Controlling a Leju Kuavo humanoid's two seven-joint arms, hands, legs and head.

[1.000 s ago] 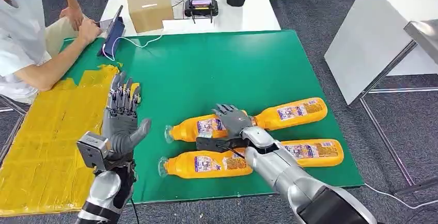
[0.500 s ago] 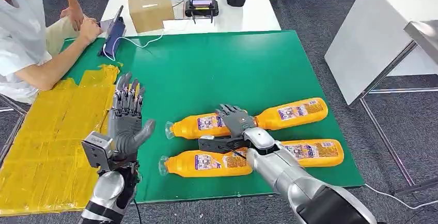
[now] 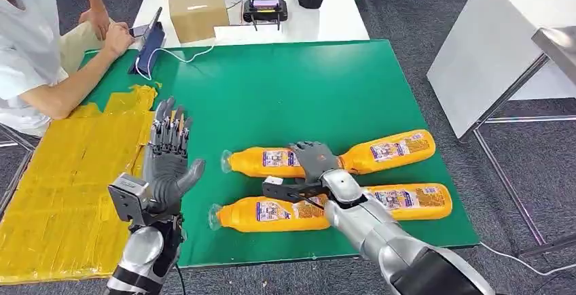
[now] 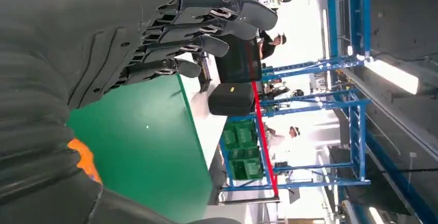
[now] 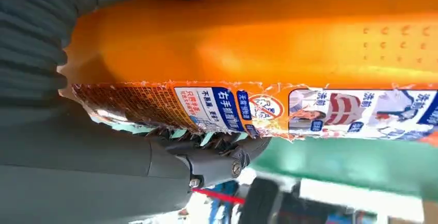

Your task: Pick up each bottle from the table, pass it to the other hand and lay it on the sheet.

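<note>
right hand [image 3: 314, 161]: wrapped around the bottle [image 3: 265, 162] near its base, on the green counter [image 3: 285, 91] | left hand [image 3: 166, 155]: open, raised, empty | handling: likely rigid, slick plastic (label area grips best) | yellow sheet [image 3: 68, 172]: to its left

The left hand [image 3: 166, 162] is raised with fingers apart; the right hand [image 3: 314, 162] is curled, palm down.

Cardboard box [image 3: 197, 9], seated person [image 3: 34, 50] nr table

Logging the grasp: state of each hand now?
Left hand: open, holding nothing.
Right hand: wrapped around an orange bottle on the table.
</note>
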